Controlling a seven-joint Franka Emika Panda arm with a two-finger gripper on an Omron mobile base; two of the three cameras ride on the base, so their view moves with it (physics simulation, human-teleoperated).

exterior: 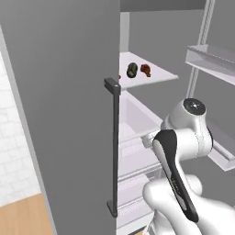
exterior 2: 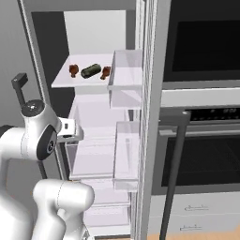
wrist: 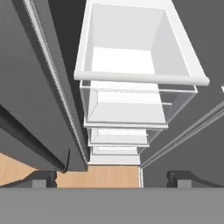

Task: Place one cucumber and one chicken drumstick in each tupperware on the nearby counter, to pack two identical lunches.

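On a white fridge shelf (exterior 2: 63, 80) lies a dark green cucumber (exterior 2: 91, 71) with a brown chicken drumstick (exterior 2: 73, 70) on its left and a second drumstick (exterior 2: 106, 71) on its right. From the left base camera, the cucumber (exterior: 132, 69) and one drumstick (exterior: 146, 69) sit on the same shelf, above and behind my arm. My gripper (wrist: 113, 179) is open and holds nothing. It points down at the clear fridge drawers (wrist: 131, 105), well below the food shelf. The counter and the tupperware are out of view.
The grey shut fridge door (exterior: 69, 114) with its dark handle (exterior: 113, 147) stands close on the left. The open door's bins (exterior 2: 126, 70) hang on the right, beside a black oven (exterior 2: 201, 140) with a long handle (exterior 2: 174, 164). Pale wooden floor (wrist: 100, 175) lies below the drawers.
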